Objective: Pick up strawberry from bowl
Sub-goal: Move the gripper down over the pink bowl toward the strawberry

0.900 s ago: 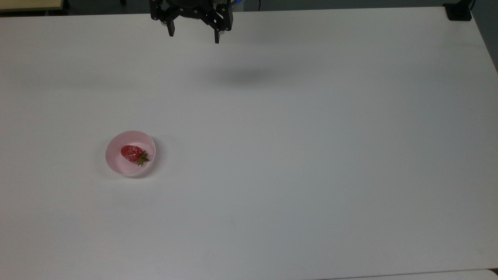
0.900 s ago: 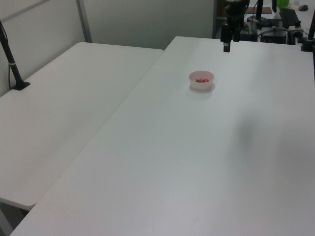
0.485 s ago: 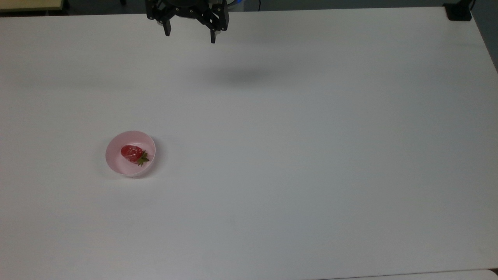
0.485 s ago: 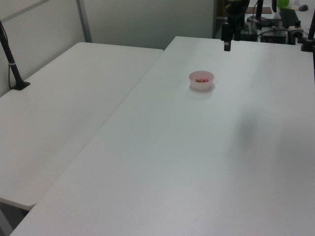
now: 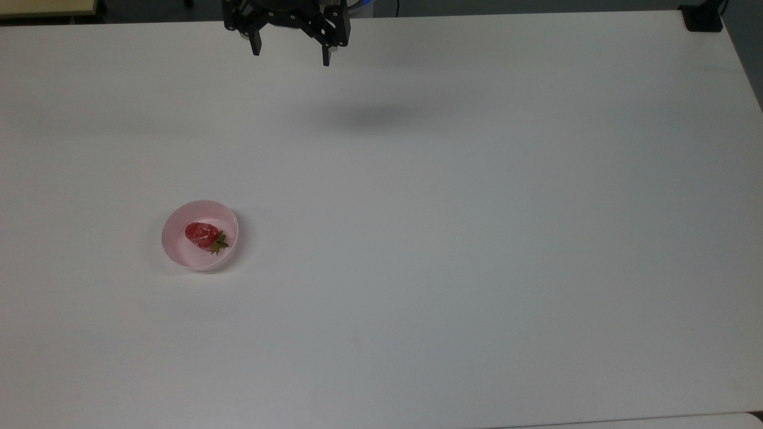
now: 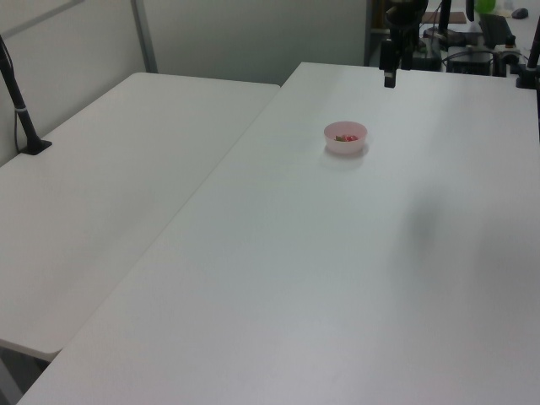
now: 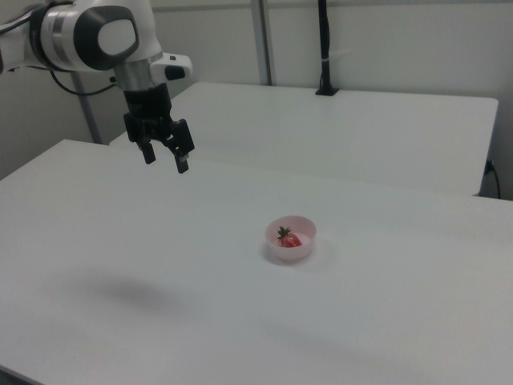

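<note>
A small glossy red strawberry (image 5: 202,234) with a green leafy cap lies on its side inside a small round pale pink plastic-looking bowl (image 5: 176,247), the cap pointing toward the top view's lower right. The bowl stands on a broad white surface (image 5: 453,238), in the top view's left half and about midway down. In the right view the strawberry (image 7: 291,238) shows red against the bowl's (image 7: 300,253) inner wall with its cap toward the right view's left; in the left view the bowl (image 6: 345,145) sits toward the far end of the surface and the strawberry (image 6: 346,138) is a small red spot inside it. The black two-finger pincer (image 5: 291,56) hangs above the surface near the top view's upper edge, well apart from the bowl, with its fingers spread wide and nothing between them. In the right view the pincer (image 7: 165,158) points downward from the white and grey robot arm (image 7: 96,36), high above the surface and to the right view's left of the bowl. In the left view the pincer (image 6: 389,78) is seen above the far end of the surface, beyond the bowl. A soft dark shadow (image 5: 372,116) lies on the surface in the top view. A second white table (image 6: 110,194) stands beside the surface, with a black post (image 6: 18,105) mounted at its edge.
</note>
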### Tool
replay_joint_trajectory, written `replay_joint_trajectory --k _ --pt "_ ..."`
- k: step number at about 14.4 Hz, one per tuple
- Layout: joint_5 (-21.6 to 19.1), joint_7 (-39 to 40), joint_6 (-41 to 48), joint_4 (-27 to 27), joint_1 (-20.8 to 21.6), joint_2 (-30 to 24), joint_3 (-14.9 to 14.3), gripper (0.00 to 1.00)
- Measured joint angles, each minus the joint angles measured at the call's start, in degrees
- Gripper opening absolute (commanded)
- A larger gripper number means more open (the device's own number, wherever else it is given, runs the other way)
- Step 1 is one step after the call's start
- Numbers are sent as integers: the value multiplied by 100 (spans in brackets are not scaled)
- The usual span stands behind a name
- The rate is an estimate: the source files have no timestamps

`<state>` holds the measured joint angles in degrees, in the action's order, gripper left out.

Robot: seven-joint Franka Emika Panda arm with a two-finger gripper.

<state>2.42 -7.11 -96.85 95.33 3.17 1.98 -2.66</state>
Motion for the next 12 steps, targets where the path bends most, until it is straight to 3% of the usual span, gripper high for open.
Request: replay_joint_trajectory --k 5,9,12 --pt "-4 477 -566 -143 -5 286 -548 100" --pt "-7 749 -1919 -186 -21 1274 -1042 100" --pt "-7 812 -2712 -224 -22 1945 -1134 95"
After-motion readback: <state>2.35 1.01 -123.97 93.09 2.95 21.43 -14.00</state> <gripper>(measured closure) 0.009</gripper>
